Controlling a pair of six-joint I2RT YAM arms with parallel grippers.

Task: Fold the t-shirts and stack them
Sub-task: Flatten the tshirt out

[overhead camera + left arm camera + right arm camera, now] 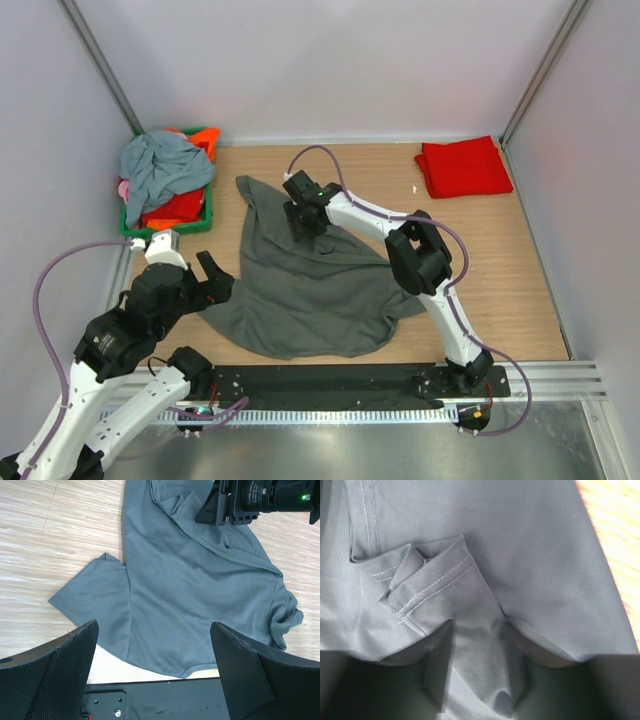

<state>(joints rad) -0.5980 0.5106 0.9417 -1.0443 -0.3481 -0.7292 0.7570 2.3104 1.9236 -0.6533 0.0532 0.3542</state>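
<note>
A large dark grey t-shirt (pixel 300 290) lies spread and rumpled on the wooden table, its collar near the front rail. My right gripper (pixel 305 228) is down on its lower part, beside a folded bottom hem. In the right wrist view a raised ridge of the grey t-shirt (pixel 520 555) fills the gap of the right gripper (pixel 479 630), touching both fingers. My left gripper (pixel 208 275) hovers wide open over the shirt's left sleeve. The left wrist view has the left gripper (pixel 154 626) above the grey t-shirt (pixel 200 580), holding nothing. A folded red t-shirt (pixel 463 167) lies at the back right.
A green basket (pixel 207 216) at the back left holds a blue-grey t-shirt (pixel 165 165) on top of orange (pixel 205 140), red (pixel 175 210) and pink (pixel 124 188) cloth. The black base rail (pixel 330 380) runs along the near edge. White walls close in the sides and back.
</note>
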